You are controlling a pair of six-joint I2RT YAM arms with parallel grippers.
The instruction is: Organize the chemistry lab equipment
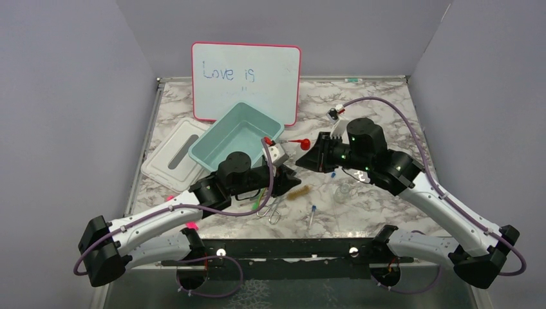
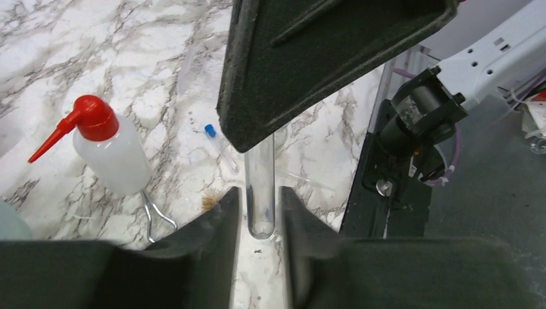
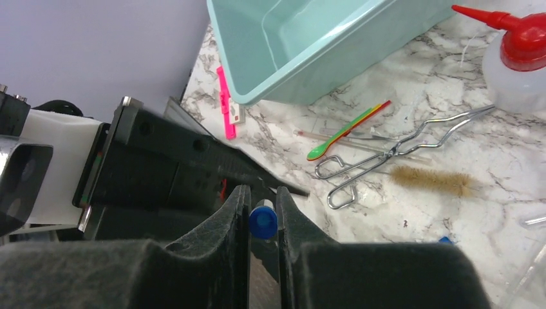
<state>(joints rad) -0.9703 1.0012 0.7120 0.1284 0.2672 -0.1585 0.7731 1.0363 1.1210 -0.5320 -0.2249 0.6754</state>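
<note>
The right gripper (image 3: 263,201) pinches the blue cap of a clear tube (image 3: 263,222). The tube's round glass end sits between the left gripper (image 2: 260,196) fingers with thin gaps on either side, so I cannot tell whether they squeeze it. Both meet near the teal bin (image 3: 322,71). The squeeze bottle stands to the right of the bin; in front of the bin lie the tongs (image 3: 386,151) and brush (image 3: 431,180). Behind it, a whiteboard (image 1: 246,80) reads "Love is".

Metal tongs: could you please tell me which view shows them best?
The right wrist view: the metal tongs lie whole and sharp beside the brush. The top view shows them tiny; the left wrist view catches only a wire loop.
</note>
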